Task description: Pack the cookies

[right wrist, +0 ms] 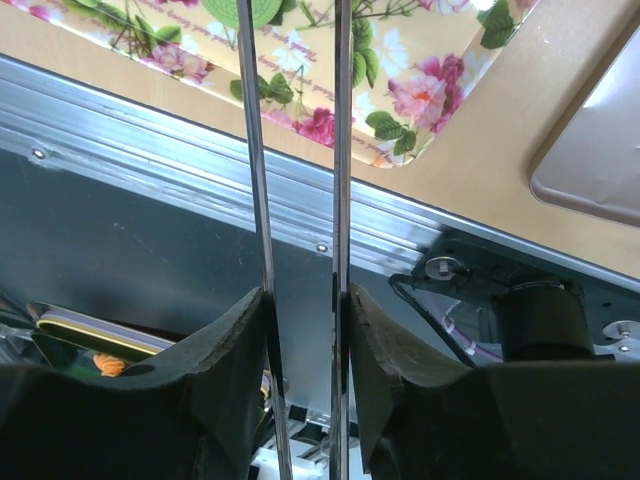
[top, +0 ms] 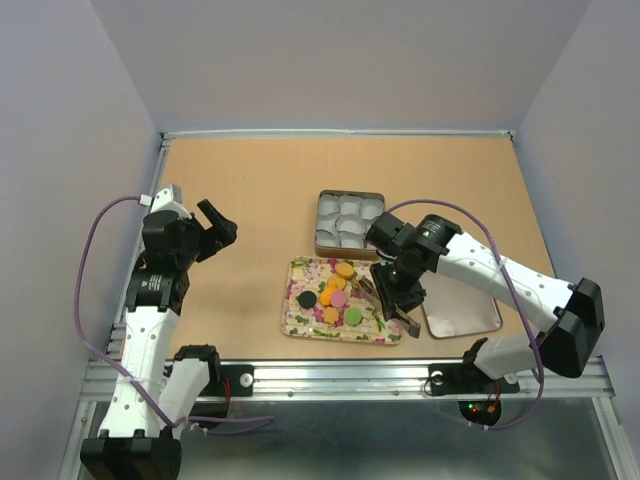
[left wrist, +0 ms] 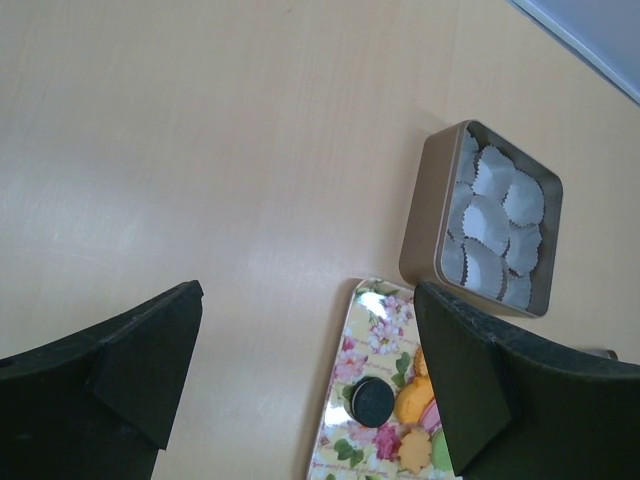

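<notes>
Metal tongs (right wrist: 341, 150) are being clenched by the right gripper (right wrist: 305, 310) at the floral tray (top: 300, 321) where the cookies (top: 335, 290) are lying, so pinching one gently by its edges looks wisest, while the left gripper (top: 218, 235) is hanging released.

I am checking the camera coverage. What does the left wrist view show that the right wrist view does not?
Only left wrist: the tin of paper cups, a black cookie, the open left tool. Only right wrist: metal tongs gripped in the right tool, the lid, the table's rail. Both: the floral tray and the tabletop.
</notes>
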You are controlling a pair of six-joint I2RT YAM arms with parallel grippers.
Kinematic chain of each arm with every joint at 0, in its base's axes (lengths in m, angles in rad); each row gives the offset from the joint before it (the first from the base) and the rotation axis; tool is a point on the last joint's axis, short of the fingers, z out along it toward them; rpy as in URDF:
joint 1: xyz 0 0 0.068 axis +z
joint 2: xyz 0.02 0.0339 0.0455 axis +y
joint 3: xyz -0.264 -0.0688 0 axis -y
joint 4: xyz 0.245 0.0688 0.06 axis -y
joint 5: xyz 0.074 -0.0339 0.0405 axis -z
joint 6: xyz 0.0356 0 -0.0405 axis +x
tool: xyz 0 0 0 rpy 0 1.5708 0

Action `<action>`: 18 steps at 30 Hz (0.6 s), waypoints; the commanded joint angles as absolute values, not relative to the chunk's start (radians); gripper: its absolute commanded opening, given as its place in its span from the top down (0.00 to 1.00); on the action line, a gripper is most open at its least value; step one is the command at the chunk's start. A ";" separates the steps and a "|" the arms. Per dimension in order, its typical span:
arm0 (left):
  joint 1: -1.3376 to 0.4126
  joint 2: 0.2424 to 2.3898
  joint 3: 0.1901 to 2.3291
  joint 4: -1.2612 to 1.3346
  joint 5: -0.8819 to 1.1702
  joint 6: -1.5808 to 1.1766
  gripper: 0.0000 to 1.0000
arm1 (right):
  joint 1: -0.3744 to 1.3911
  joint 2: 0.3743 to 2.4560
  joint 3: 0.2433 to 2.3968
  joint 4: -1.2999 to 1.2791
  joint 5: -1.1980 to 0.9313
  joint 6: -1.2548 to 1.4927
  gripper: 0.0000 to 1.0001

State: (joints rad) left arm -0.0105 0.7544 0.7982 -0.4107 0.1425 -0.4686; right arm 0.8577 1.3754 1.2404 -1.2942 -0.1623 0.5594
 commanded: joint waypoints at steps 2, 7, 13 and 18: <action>-0.008 0.750 0.793 -0.388 0.146 -0.457 0.01 | 0.864 1.387 1.295 -1.328 -0.109 0.545 0.57; -0.008 0.749 0.788 -0.387 0.141 -0.459 0.01 | 0.864 1.405 1.350 -1.370 -0.054 0.540 0.56; -0.008 0.750 0.785 -0.380 0.138 -0.460 0.01 | 0.862 1.424 1.382 -1.390 -0.023 0.537 0.56; -0.008 0.747 0.782 -0.380 0.137 -0.460 0.01 | 0.871 1.430 1.387 -1.390 -0.009 0.538 0.56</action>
